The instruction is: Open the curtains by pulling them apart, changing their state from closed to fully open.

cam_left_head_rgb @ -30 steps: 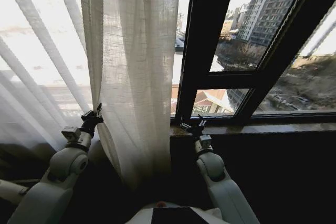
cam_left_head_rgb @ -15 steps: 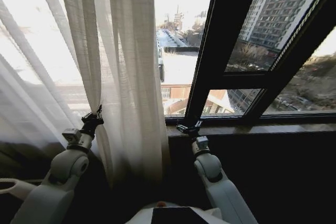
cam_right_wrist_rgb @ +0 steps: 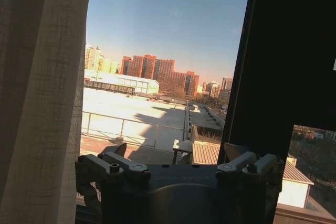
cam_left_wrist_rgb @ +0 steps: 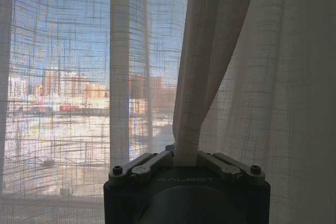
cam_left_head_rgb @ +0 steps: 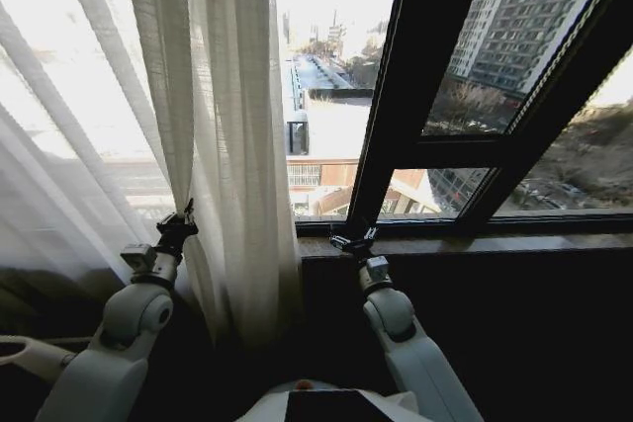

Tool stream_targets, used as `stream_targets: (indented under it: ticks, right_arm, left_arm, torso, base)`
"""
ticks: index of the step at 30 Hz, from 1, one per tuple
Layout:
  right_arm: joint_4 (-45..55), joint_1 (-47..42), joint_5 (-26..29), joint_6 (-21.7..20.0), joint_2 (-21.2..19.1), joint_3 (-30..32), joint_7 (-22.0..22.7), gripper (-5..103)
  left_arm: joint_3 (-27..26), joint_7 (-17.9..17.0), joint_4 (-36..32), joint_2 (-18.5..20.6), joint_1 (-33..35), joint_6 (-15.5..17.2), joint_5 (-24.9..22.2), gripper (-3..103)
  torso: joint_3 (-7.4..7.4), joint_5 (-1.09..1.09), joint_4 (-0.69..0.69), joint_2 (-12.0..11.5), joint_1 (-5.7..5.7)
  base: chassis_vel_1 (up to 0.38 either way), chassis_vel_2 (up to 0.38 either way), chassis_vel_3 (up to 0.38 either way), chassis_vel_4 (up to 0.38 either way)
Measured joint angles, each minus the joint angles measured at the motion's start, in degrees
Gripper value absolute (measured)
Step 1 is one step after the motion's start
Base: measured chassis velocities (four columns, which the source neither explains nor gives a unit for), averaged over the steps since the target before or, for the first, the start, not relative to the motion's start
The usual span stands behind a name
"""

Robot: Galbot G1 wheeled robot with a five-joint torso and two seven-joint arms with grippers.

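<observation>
The left claw (cam_left_head_rgb: pixel 182 220) is clenched on a gathered fold of the curtains (cam_left_head_rgb: pixel 223 126), pinching the cloth low so that, by my judgement, the whole panel can be dragged sideways to the left. In the left wrist view the fold rises straight up out of the claw (cam_left_wrist_rgb: pixel 187 157), bunched between its fingers. The curtains hang to the left of the dark window frame (cam_left_head_rgb: pixel 396 116), leaving the right glass bare. The right claw (cam_left_head_rgb: pixel 352 240) rests released near the window sill (cam_left_head_rgb: pixel 475 242), apart from the cloth, holding nothing.
</observation>
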Motion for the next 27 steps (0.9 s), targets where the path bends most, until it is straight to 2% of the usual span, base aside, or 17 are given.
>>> stream_targets:
  ticks: [6,16,27]
  right_arm:
    - [-0.3,0.1,0.1,0.0,-0.3,0.0,0.0,100]
    - [-0.7,0.4,0.2,0.2,-0.3,-0.1,-0.2,100]
    - [-0.9,0.4,0.2,1.3,-0.2,-0.2,-0.5,100]
  left_arm:
    - [0.3,-1.1,0.9,-2.0,-1.5,0.0,0.2,0]
    - [0.3,-1.3,1.3,-2.1,-2.2,0.0,0.3,0]
    - [-0.1,-1.2,0.5,-1.7,-1.3,0.0,0.4,0]
  torso:
    - [0.0,-0.02,0.0,0.0,0.0]
    - [-0.01,-0.01,0.01,0.0,-0.02]
    - [0.0,-0.03,0.01,0.0,0.01]
  base:
    - [0.0,0.0,0.0,0.0]
    - [-0.044,0.053,0.046,-0.046]
    - [-0.19,0.207,0.177,-0.218]
